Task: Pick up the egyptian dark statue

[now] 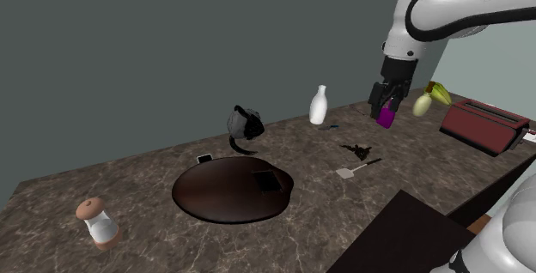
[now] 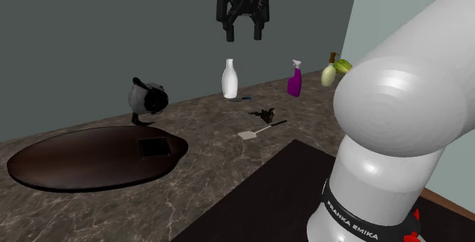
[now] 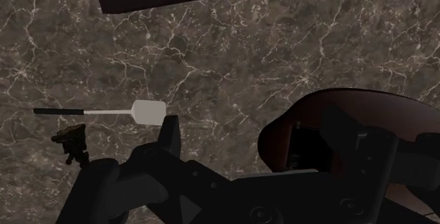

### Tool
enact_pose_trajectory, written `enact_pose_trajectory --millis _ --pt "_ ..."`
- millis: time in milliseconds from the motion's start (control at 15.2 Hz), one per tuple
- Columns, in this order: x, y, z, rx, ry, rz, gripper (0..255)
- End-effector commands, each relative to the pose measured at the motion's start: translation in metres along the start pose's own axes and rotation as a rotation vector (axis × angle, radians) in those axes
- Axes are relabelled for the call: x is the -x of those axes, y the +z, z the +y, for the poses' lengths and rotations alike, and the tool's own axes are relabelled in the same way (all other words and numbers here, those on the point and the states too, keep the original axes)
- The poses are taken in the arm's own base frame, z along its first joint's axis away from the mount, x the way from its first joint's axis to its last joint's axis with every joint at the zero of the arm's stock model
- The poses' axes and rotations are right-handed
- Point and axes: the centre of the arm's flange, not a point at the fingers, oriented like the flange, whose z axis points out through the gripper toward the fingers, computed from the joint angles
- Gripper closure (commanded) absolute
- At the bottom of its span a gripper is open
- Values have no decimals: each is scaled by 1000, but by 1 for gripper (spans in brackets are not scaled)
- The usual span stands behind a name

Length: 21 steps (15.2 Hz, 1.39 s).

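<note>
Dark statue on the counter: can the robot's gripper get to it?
Probably yes. The gripper hangs open high above the counter, and nothing covers the statue. A white-headed spatula lies close beside it, so the fingers may brush that.

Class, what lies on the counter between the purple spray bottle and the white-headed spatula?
The small dark statue stands there, closer to the spatula than to the spray bottle. The second exterior view shows this.
</note>
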Motion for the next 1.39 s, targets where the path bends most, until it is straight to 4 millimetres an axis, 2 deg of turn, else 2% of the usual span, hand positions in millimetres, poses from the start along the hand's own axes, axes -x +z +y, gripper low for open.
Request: enact_pose_trajectory --millis 0,1320 --pt "-13 15 17 -2 1 -2 0" --pt "-131 187 186 -30 11 -34 0"
